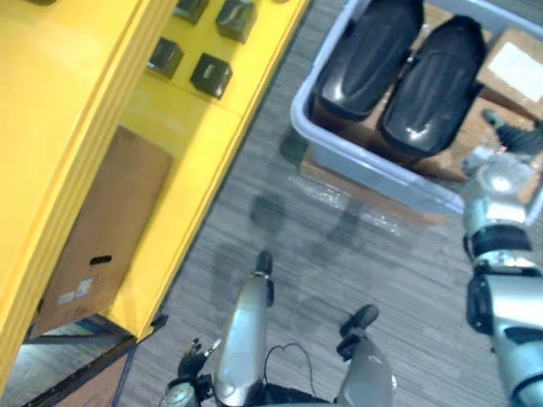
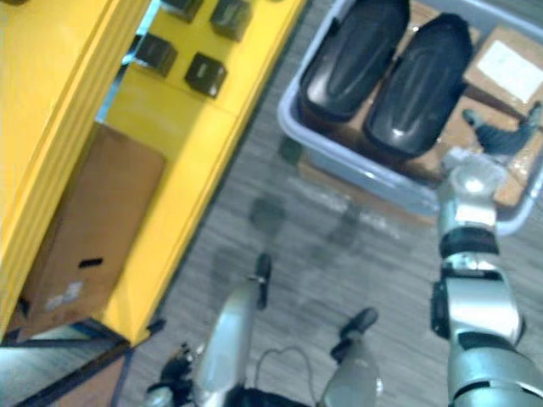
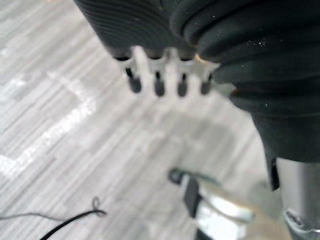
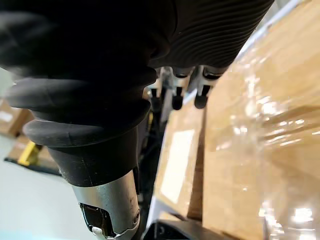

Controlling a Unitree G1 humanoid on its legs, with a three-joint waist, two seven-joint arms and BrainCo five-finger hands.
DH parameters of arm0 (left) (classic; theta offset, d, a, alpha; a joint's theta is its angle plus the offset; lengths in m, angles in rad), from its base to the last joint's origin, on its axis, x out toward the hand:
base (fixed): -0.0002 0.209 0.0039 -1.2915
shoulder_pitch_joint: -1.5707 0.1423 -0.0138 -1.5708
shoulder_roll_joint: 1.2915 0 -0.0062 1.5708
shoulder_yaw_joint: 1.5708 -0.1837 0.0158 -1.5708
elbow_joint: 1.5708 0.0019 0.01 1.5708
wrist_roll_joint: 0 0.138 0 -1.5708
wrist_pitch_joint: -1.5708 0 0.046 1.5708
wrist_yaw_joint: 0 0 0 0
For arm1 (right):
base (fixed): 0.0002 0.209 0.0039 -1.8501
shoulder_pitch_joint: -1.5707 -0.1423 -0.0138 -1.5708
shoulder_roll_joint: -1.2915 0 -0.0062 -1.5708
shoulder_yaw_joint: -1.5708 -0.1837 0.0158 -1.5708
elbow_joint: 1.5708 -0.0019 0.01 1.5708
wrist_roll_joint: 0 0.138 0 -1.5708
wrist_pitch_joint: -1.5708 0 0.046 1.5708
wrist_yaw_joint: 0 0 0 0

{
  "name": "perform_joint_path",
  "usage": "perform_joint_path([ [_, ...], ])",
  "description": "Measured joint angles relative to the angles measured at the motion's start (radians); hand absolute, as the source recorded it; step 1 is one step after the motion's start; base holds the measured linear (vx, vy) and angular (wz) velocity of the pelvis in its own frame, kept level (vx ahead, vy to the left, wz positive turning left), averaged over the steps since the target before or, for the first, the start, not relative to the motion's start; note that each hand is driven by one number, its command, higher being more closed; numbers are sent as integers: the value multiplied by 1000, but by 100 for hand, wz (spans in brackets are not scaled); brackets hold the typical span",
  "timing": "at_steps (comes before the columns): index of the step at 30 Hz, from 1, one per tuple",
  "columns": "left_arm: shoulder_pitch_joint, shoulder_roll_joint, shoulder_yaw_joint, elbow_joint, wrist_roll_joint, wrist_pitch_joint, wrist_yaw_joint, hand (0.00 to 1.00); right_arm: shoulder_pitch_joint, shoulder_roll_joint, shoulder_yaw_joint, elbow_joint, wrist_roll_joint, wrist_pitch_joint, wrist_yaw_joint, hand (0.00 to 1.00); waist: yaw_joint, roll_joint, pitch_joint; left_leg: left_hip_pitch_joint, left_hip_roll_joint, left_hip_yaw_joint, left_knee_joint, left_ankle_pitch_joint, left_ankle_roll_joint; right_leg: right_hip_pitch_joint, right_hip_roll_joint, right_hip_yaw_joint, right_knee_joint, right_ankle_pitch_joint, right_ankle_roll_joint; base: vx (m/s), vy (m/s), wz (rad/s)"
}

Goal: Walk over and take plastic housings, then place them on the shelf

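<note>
Nearest of all is the left hand (image 3: 158,70), hanging low over the grey carpet floor (image 1: 339,254) with its fingers (image 3: 135,75) straight in a row and nothing in them. Further out, the right hand (image 2: 501,136) reaches over the right end of a grey-blue tray (image 1: 356,148). Its fingers (image 4: 176,97) look straight and relaxed, dark tips pointing forward, and it holds nothing.

Two glossy black plastic housings lie side by side in the tray, the left housing (image 1: 369,55) and the right housing (image 1: 433,85) touching or nearly so along their long edges. The right hand is just beside the right housing but apart from it, above a brown cardboard surface. A cardboard box with a white label (image 2: 505,68) lies in the far right part of the tray. In the right wrist view, film-wrapped cardboard (image 4: 260,150) shows close by the fingertips.

On the robot's left stands a yellow shelf (image 1: 204,144). Several small black boxes (image 1: 210,75) sit on its level surface, well apart from the tray. A large cardboard box (image 1: 106,225) sits on a lower level of the shelf.
</note>
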Motion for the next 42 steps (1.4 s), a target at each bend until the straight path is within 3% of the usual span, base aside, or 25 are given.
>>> perform_joint_path([
  [6, 1, -11, -53, 33, -8, -9, -48, 0, -69, -76, 8, 117, 39, 57, -26, 0, 35, 40, -3, -28, -19, -24, 19, 0, 1, -20, -21, -10, 43, -18, 8, -57, 29, 10],
  [15, 1, -11, -80, 59, -48, -13, -91, 0, -124, -134, 21, 182, 42, 137, 15, 0, 64, 51, -10, -90, -37, -41, 35, 5, 9, -75, -43, -20, 86, -33, 10, -46, 7, 6],
  [16, 1, -11, -82, 59, -64, -13, -99, 0, -127, -151, 40, 187, 43, 167, 23, 0, 72, 52, -11, -103, -37, -48, 40, 5, 9, -79, -42, -28, 85, -33, 10, -17, -8, 13],
  [20, -1, -11, -113, 59, -92, -13, -105, 0, -135, -184, 58, 217, 76, 202, 25, 0, 103, 53, -12, -111, -40, -51, 44, 4, 10, -83, -43, -30, 83, -33, 10, -7, -6, 3],
  [23, -1, -28, -119, 67, -116, -18, -123, 0, -139, -239, 59, 221, 78, 224, 41, 0, 112, 85, -33, -146, -46, -76, 56, 3, 11, -93, -41, -56, 86, -35, 8, -32, -6, 17],
  [24, -1, -30, -121, 74, -116, -21, -124, 0, -138, -245, 64, 224, 77, 231, 41, 100, 117, 88, -35, -149, -47, -76, 56, 3, 11, -95, -41, -56, 84, -35, 8, -44, -9, 5],
  [26, -1, -29, -138, 79, -116, -22, -126, 0, -140, -255, 83, 225, 77, 255, 46, 100, 122, 90, -36, -149, -47, -76, 55, 2, 12, -95, -41, -56, 81, -35, 8, -17, -4, 0],
  [28, -1, -30, -150, 79, -116, -23, -128, 0, -143, -291, 88, 227, 77, 304, 52, 100, 136, 90, -36, -154, -47, -76, 52, 1, 12, -99, -40, -58, 73, -35, 9, 0, 0, 0],
  [32, -1, -29, -155, 82, -117, -26, -128, 0, -171, -349, 119, 250, 50, 410, 69, 100, 138, 90, -37, -164, -49, -78, 50, 2, 12, -96, -34, -68, 51, -29, 14, 5, -17, 2],
  [35, -1, -29, -155, 82, -118, -45, -133, 0, -185, -375, 126, 266, 26, 465, 100, 100, 138, 90, -37, -164, -47, -78, 49, 2, 13, -93, -30, -70, 43, -20, 21, 17, -29, -1],
  [42, -1, -29, -157, 79, -158, -93, -148, 0, -222, -363, 151, 290, -205, 650, 186, 100, 140, 105, -47, -138, -34, -82, 33, 3, 11, -69, -10, -71, 18, -14, 15, -24, -36, -3],
])
